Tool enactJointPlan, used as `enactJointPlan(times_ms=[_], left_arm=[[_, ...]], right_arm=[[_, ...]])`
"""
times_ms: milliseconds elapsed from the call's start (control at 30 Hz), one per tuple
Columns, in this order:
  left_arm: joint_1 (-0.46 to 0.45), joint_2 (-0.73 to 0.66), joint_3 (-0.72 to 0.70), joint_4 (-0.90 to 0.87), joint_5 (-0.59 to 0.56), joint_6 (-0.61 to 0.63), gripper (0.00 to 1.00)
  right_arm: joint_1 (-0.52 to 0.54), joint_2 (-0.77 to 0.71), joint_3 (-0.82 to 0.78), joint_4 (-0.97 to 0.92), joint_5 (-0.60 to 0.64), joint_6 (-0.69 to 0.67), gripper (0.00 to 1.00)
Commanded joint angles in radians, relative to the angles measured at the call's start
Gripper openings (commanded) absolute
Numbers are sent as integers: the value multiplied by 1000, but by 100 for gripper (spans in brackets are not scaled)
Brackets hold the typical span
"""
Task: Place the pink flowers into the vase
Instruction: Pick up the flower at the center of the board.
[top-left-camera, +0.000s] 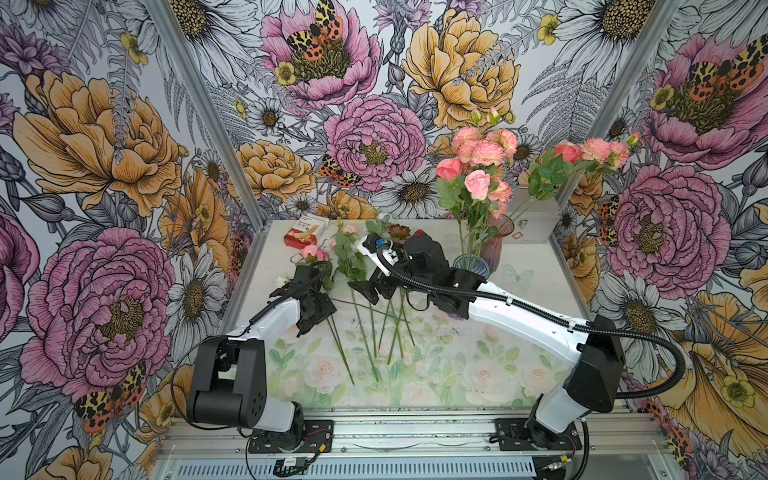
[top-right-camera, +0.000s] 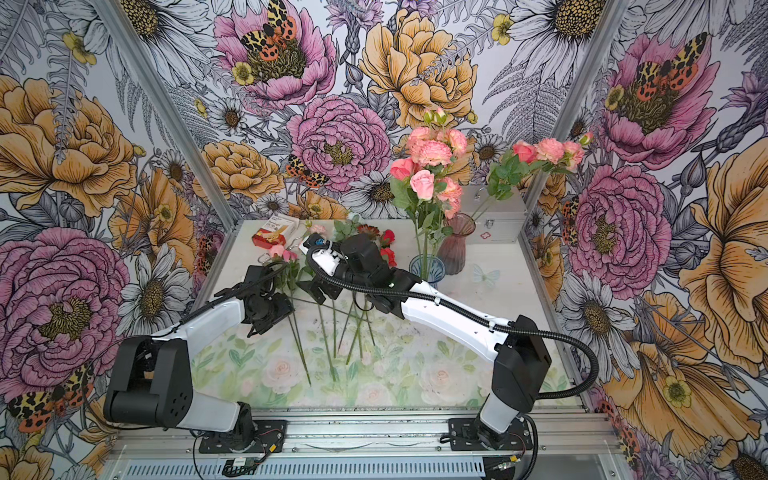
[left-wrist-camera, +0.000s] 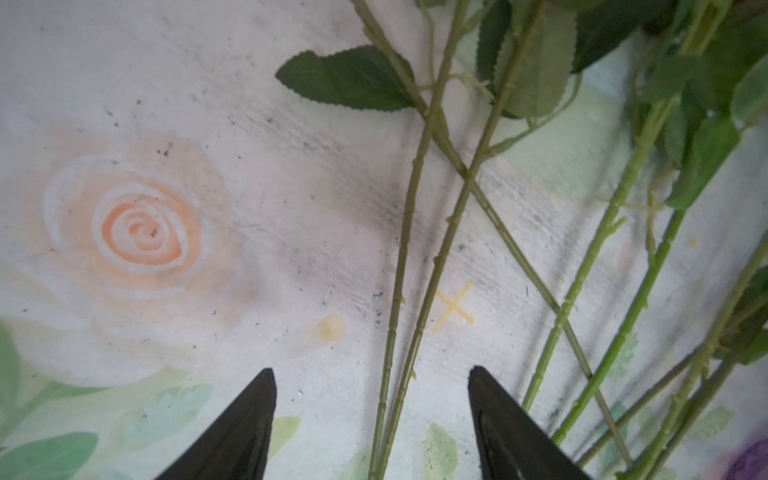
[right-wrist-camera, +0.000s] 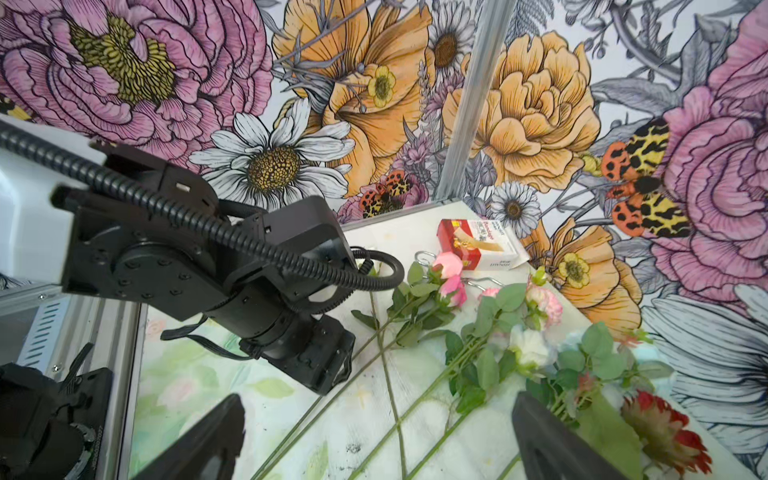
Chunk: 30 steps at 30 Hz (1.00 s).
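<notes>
Your left gripper (left-wrist-camera: 370, 369) hangs low, jaws apart astride stems of the pink flowers (top-left-camera: 311, 252), lying near-to-far, blooms far; right gripper (right-wrist-camera: 378, 395) gapes.

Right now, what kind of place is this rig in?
Probably a staged robot test booth, not a real room: aluminium frame, floral wallpaper panels, printed flower mat as tabletop.
</notes>
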Motion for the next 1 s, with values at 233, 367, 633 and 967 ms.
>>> enactJointPlan(times_ms=[233, 367, 633, 967], left_arm=[[34, 96, -2, 105, 20, -36, 64], [23, 109, -4, 129, 1, -33, 64], [11, 208, 33, 130, -29, -6, 49], [-25, 248, 93, 65, -84, 44, 37]], right_arm=[[-20, -3, -45, 39, 9, 40, 99], [-33, -23, -78, 48, 15, 42, 100], [-78, -105, -186, 151, 6, 89, 100], [-81, -173, -252, 208, 41, 97, 99]])
